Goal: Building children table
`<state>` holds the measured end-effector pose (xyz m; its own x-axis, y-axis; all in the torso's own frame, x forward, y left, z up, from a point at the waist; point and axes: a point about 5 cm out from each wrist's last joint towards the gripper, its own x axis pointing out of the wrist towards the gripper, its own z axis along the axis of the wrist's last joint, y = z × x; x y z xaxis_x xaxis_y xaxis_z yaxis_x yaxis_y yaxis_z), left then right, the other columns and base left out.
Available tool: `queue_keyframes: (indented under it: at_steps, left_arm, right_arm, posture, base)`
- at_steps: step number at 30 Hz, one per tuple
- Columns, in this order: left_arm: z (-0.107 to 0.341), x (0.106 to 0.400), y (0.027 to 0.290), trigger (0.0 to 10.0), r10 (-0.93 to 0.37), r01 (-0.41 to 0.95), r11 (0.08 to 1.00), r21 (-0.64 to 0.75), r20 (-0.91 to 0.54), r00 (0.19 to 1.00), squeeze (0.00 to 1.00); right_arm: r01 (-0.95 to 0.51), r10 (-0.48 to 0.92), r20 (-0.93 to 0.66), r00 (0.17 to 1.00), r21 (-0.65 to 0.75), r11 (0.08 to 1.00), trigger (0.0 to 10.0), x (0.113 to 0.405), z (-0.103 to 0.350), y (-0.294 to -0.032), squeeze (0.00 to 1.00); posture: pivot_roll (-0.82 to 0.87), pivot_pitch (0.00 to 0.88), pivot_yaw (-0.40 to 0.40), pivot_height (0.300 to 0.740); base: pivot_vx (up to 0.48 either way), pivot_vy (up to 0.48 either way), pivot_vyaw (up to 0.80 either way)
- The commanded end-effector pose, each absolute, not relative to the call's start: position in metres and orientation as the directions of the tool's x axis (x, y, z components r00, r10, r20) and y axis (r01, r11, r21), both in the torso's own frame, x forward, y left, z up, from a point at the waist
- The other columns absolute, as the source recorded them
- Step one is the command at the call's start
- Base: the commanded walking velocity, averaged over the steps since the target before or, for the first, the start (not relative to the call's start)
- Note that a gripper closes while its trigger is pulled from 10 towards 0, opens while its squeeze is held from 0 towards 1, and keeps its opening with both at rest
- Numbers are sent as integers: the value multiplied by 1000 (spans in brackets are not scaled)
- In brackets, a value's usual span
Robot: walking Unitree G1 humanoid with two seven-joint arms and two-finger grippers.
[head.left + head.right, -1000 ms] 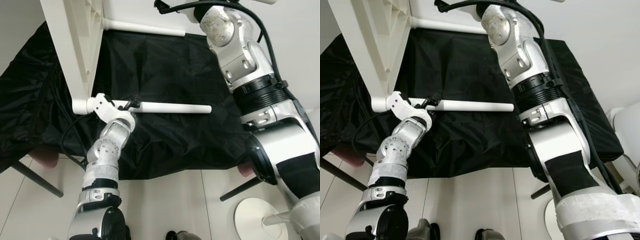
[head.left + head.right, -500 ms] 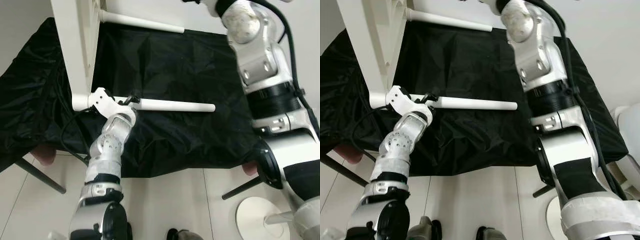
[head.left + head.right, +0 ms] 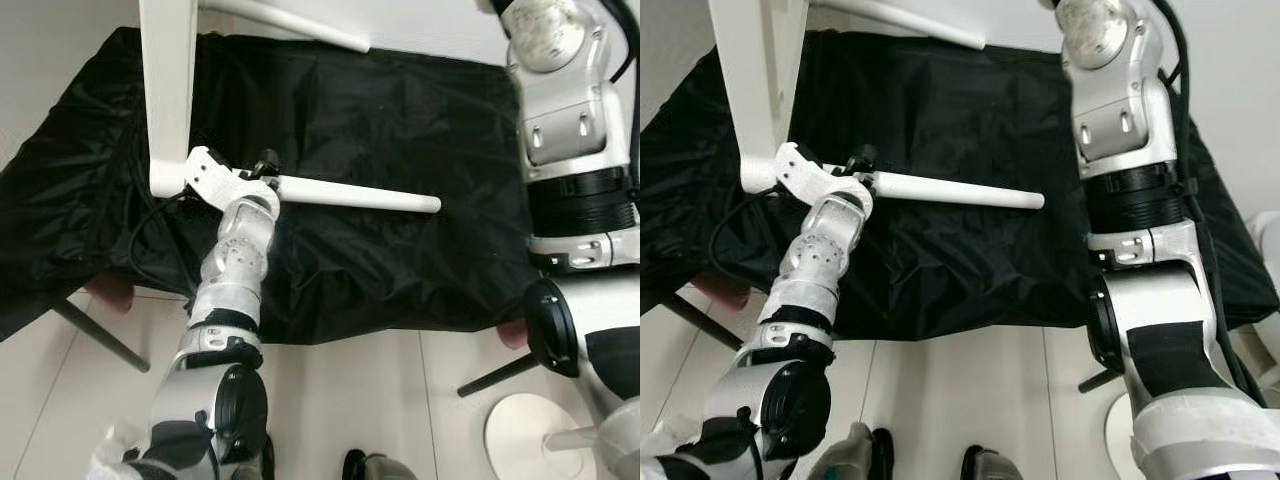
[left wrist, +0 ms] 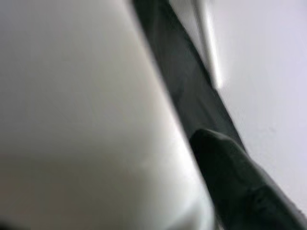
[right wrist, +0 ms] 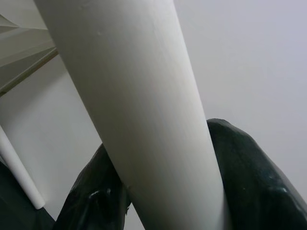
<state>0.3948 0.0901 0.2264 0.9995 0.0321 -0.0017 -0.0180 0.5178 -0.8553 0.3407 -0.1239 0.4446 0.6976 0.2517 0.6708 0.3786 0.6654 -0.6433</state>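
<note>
black cloth point(image 3: 380, 130) covers the work surface w/ the white tabletop point(image 3: 168, 90) standing on edge at 10 o'clock. your left gripper point(image 3: 262, 172) is clamped on the near leg point(image 3: 350, 196) by its socket end; its long axis runs toward 3 o'clock. right gripper point(image 5: 158, 201) grips another leg point(image 5: 139, 110), up past 12.

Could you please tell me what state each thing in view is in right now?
Tabletop: tipped on edge.
Near leg: attached, sticking out sideways.
Far leg: attached, sticking out sideways.
Left pincer: shut on the near leg.
Right pincer: shut on a white leg.
Black cloth: spread, wrinkled.
</note>
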Motion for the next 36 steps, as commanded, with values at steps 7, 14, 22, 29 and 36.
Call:
queue_keyframes:
  at_steps: [7,14,22,29,36]
  left_arm:
    - [331,382,79,0,9,377,592,-712,473,881,0]
    - [372,365,91,0,0,476,664,-576,636,771,0]
    - [432,337,117,0,-34,482,807,-340,789,614,0]
    - [443,330,116,0,-102,473,847,-240,801,589,0]
    - [408,336,88,0,-292,504,857,-108,704,647,0]
  right_arm:
    - [344,22,629,777,-454,822,0,349,429,-173,0]
    - [332,13,600,800,-461,823,0,348,416,-177,0]
    - [346,-135,471,872,-396,850,0,344,339,-202,0]
    - [254,-142,341,929,-310,916,0,341,275,-203,0]
    - [181,-145,293,945,-100,978,0,342,240,-208,0]
  posture:
    - [-48,178,50,740]
    - [-42,181,51,740]
    - [-2,204,35,740]
    - [16,221,47,740]
    - [14,248,53,740]
  base:
    - [0,0,0]
    - [0,0,0]
    - [0,0,0]
    - [0,0,0]
    - [0,0,0]
